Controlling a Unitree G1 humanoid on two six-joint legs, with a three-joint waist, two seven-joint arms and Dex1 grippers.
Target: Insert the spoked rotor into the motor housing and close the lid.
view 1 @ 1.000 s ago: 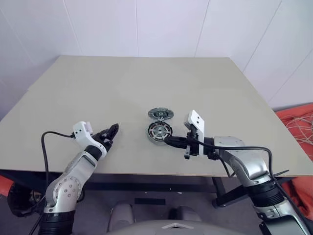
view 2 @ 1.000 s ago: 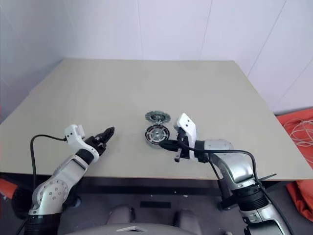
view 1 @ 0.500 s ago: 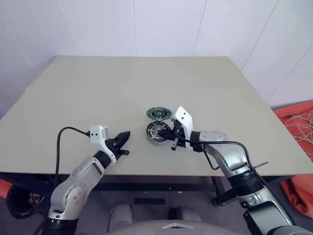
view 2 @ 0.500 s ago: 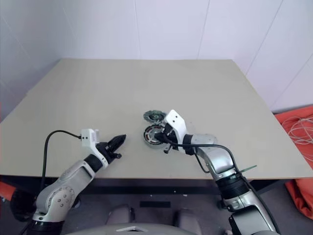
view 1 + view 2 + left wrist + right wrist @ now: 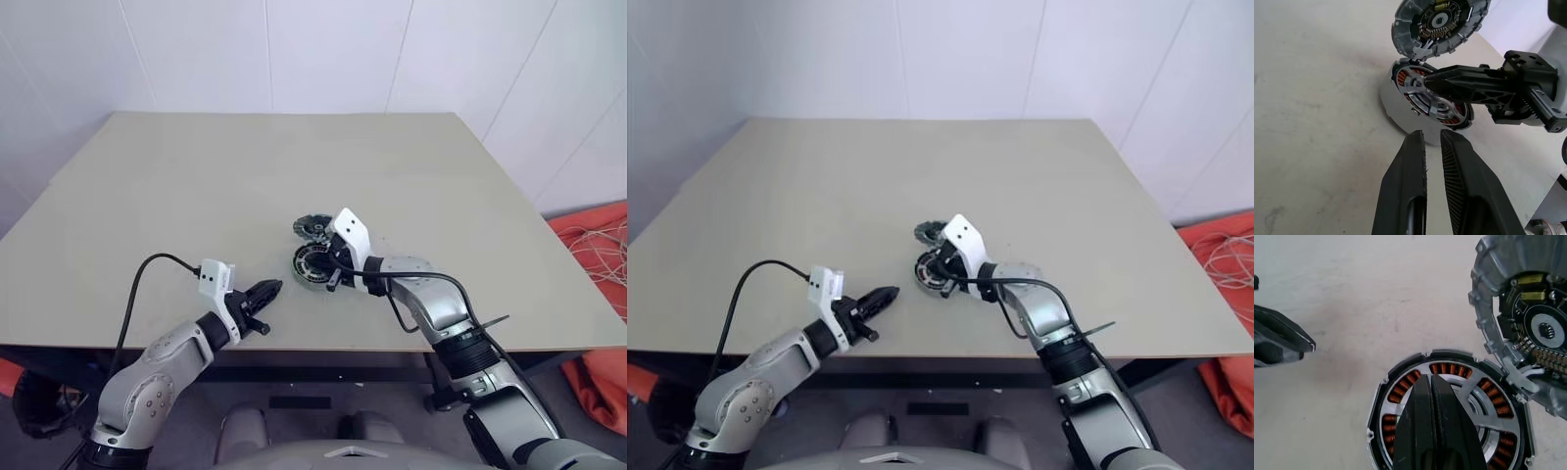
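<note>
Fingers of the right gripper (image 5: pixel 327 261), pressed together, rest over the spoked rotor (image 5: pixel 315 262), which sits in the motor housing (image 5: pixel 306 277); the open lid (image 5: pixel 313 226) lies at its 12 o'clock. Left wrist view: the left gripper (image 5: pixel 1431 137), narrowly parted and empty, points at the housing. Right wrist view: closed tips cover the rotor's hub.

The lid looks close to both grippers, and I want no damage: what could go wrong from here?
1. The shut right gripper lies across the silver spoked rotor seated in the round dark motor housing with copper windings; pressing could scratch them or tilt the rotor.
2. The grey round hinged lid stands open; closing now might trap the right gripper.
3. The left gripper, nearly shut, could nudge the housing.
</note>
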